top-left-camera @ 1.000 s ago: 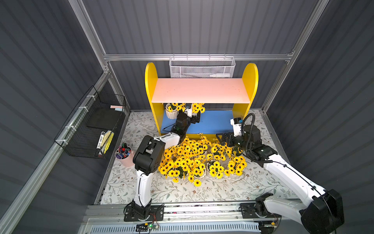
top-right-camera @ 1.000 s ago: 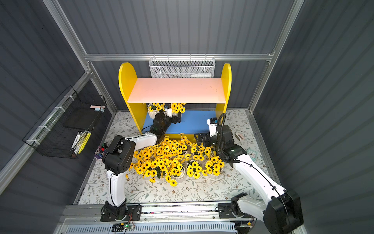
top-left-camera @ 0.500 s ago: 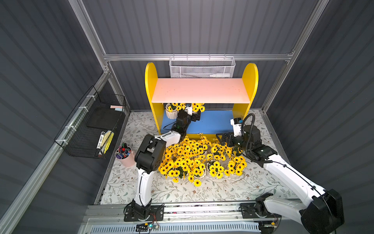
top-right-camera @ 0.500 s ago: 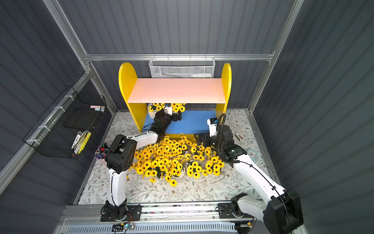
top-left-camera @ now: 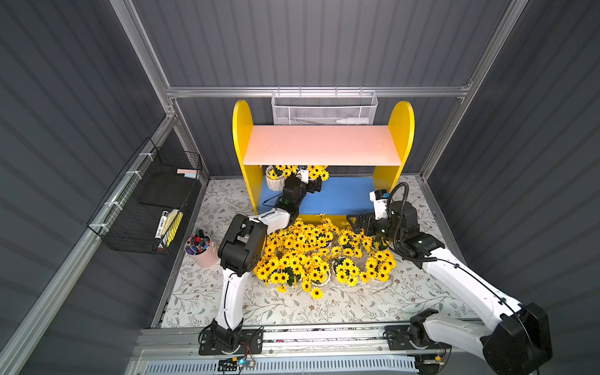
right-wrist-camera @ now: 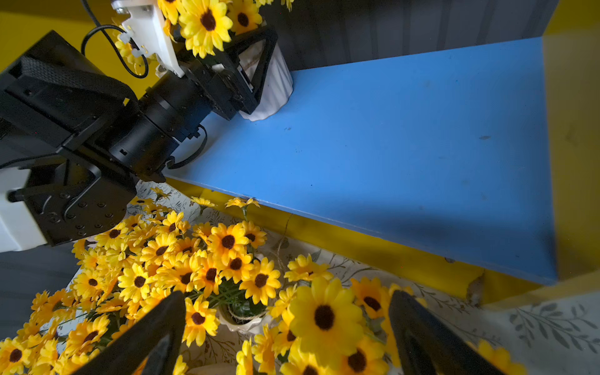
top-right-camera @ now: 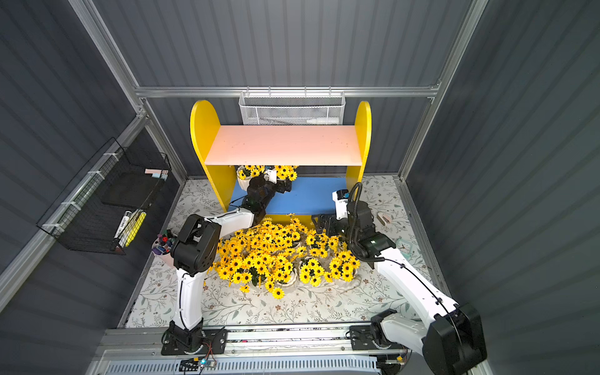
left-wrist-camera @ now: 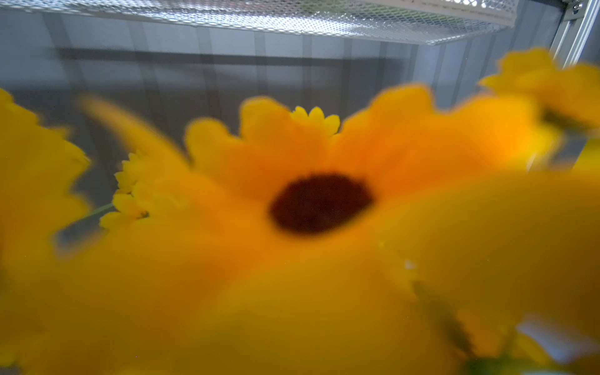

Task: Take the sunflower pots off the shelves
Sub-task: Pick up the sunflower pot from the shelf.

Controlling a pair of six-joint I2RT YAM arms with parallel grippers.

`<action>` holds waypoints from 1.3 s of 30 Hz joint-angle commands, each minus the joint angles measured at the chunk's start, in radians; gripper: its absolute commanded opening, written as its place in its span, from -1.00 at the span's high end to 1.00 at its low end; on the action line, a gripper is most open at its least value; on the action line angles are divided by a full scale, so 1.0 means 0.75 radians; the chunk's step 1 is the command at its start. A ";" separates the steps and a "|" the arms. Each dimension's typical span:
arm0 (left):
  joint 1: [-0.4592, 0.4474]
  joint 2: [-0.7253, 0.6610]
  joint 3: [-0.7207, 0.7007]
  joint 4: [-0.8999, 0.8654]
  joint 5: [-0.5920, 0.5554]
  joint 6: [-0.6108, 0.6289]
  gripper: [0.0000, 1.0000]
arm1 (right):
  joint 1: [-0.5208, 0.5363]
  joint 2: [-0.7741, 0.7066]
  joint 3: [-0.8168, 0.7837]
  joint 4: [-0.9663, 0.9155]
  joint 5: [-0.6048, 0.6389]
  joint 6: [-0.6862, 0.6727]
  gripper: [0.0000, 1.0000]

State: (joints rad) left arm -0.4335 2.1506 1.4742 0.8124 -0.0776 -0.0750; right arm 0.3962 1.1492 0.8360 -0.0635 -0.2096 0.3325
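Two sunflower pots are seen still on the shelves (top-left-camera: 242,152), both at the left end of the blue lower board (top-left-camera: 344,198) in both top views, tucked under the front edge of the bare pink upper board (top-left-camera: 321,146). The outer pot (top-left-camera: 273,184) stands beside the yellow side panel. The inner pot (right-wrist-camera: 271,94) stands upright, its long axis vertical.

The left gripper (top-left-camera: 314,185) is reached in level from the front, with the jaws set either side of the inner pot's ribbed wall. Only one black finger (right-wrist-camera: 259,58) is shown against it, so it cannot be told whether the pot is squeezed. The left wrist view is filled by blurred petals.

The right gripper (right-wrist-camera: 287,298) is held with jaws spread wide and empty over the pots (top-left-camera: 311,256) gathered on the tabletop (top-left-camera: 292,308), well apart from both shelf pots. The left arm is therefore judged the nearer, and a low pull towards the bottom of the frame is called for.
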 commanded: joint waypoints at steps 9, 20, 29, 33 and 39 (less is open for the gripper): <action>0.022 0.053 0.064 -0.054 0.031 0.039 -0.99 | 0.003 0.006 -0.025 0.034 0.013 0.000 -0.98; 0.024 0.047 0.045 -0.050 0.042 0.071 -0.97 | 0.003 -0.015 -0.029 0.030 0.027 -0.004 -0.98; 0.029 0.047 0.023 -0.028 0.060 0.075 -0.71 | 0.004 -0.031 -0.039 0.025 0.045 -0.013 -0.98; 0.033 0.028 -0.004 -0.013 0.066 0.075 -0.54 | 0.004 -0.029 -0.036 0.025 0.048 -0.016 -0.98; 0.032 -0.020 -0.068 0.021 0.103 0.065 0.22 | 0.004 -0.029 -0.032 0.027 0.060 -0.023 -0.98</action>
State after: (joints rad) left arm -0.4206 2.1689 1.4651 0.8272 -0.0315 -0.0448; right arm 0.3962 1.1423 0.8188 -0.0525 -0.1780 0.3313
